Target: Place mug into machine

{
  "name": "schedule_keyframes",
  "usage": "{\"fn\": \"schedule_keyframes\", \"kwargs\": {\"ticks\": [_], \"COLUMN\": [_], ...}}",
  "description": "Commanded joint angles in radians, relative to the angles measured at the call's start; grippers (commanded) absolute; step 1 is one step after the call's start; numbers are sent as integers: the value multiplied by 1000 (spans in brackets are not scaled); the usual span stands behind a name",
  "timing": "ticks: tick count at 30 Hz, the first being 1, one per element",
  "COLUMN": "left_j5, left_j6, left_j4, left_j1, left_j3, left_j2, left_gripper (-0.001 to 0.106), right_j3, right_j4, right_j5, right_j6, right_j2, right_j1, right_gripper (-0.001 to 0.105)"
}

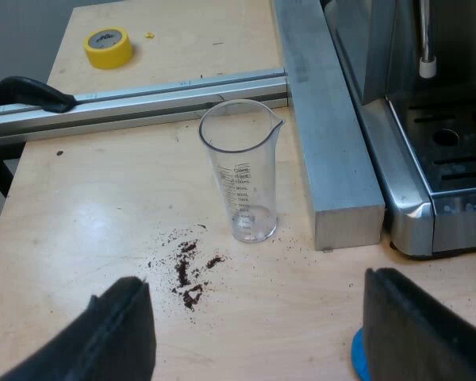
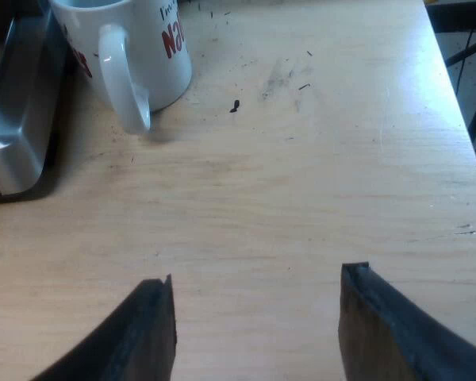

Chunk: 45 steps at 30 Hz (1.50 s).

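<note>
Worktop (image 1: 79,238): pale wood, smooth, slight sheen, faint scuffs near the mug. Measuring glass (image 1: 239,171): clear, glossy, looks plastic. Espresso machine (image 1: 412,214): shiny metal. Bar (image 1: 333,143) beside it: matt grey metal. Mug (image 2: 143,48): glossy white ceramic. Grounds (image 1: 186,274) at the glass's 7 o'clock: dark, gritty. Left tool (image 1: 254,317), right tool (image 2: 254,309): matt black fingers.
</note>
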Motion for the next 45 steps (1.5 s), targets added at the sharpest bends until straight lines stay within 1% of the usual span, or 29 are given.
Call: {"fn": "schedule_keyframes", "kwargs": {"ticks": [1,3,6,8,9,11,12,13,15,17,18,20,21,23,27,28,29,31,32,33,38,45], "left_j5": [1,1,11,68,86,150,157,174,190,246,260,308,315,355,406,428,468,523,540,540,547,547], "left_j6": [-1,-1,-7,-17,-17,-19,-21,-21,-21,-21,-21,-21,-21,-21,-17,-16,-16,-16,-16,-16,-12,10], "left_j4": [-13,-13,-13,-13,-13,-16,-20,-29,-42,-78,-88,-105,-108,-126,-172,-186,-205,-234,-253,-257,-397,-549], "left_j1": [0,0,-2,-6,-8,-31,-40,-61,-85,-146,-160,-212,-226,-278,-342,-358,-374,-394,-404,-406,-457,-472], "left_j3": [-1,-1,-3,-16,-21,-44,-50,-62,-73,-87,-87,-87,-87,-87,-87,-81,-69,-44,-26,-22,94,216], "left_j2": [-138,-138,-138,-131,-127,-111,-107,-97,-84,-52,-44,-21,-16,4,32,41,53,67,74,75,82,84], "left_gripper": [59,59,65,71,71,71,71,71,71,71,71,71,71,71,71,71,71,71,71,71,71,71], "right_j3": [-8,-8,-17,-35,-40,-66,-71,-85,-106,-132,-138,-156,-159,-163,-163,-163,-163,-163,-163,-163,-163,-163], "right_j4": [-7,-7,-7,-7,-7,1,4,15,28,45,46,42,41,33,30,30,28,21,14,10,-19,-23], "right_j5": [10,20,20,20,20,14,10,0,-21,-61,-68,-105,-112,-155,-192,-191,-192,-192,-192,-192,-190,-189], "right_j6": [-5,-5,-5,-5,-5,-5,-5,-9,-19,-46,-52,-52,-52,-57,-57,-57,-57,-57,-57,-57,-49,-49], "right_j2": [-45,-45,-45,-40,-36,-9,-3,19,56,107,120,168,179,217,261,272,284,301,309,315,338,338], "right_j1": [-2,-2,-2,-2,-2,-2,-2,-2,-2,-2,-2,0,1,9,34,44,56,71,80,83,102,102], "right_gripper": [49,49,49,52,54,65,66,68,68,68,68,68,68,68,68,68,68,68,68,68,68,68]}}
